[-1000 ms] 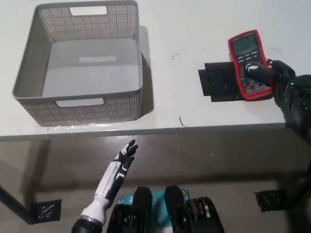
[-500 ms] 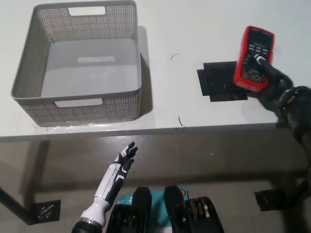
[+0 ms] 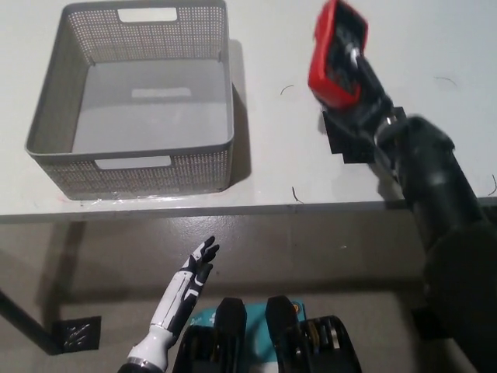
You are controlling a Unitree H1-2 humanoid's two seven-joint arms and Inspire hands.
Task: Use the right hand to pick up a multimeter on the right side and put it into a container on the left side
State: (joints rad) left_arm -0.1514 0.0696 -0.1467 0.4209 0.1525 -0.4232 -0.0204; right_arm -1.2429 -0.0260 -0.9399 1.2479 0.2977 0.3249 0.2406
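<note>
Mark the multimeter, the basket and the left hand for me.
multimeter (image 3: 335, 56), head view, its red casing
basket (image 3: 132, 166), head view, its near wall
left hand (image 3: 199, 263), head view, its palm

A single camera covers the scene, mounted on the robot's head and looking steeply down. It faces forward over the near edge of a white table (image 3: 256, 167), which fills the upper half of the picture; the lower half shows the grey floor (image 3: 342, 256) below that edge. The grey mesh basket (image 3: 132, 167) at upper left is seen from above, its inside bottom fully visible. The right hand (image 3: 363, 85) enters from the lower right and looms large, being nearest the lens. The left hand (image 3: 194, 268) sits low, left of centre. No second view shares the scene.
</note>
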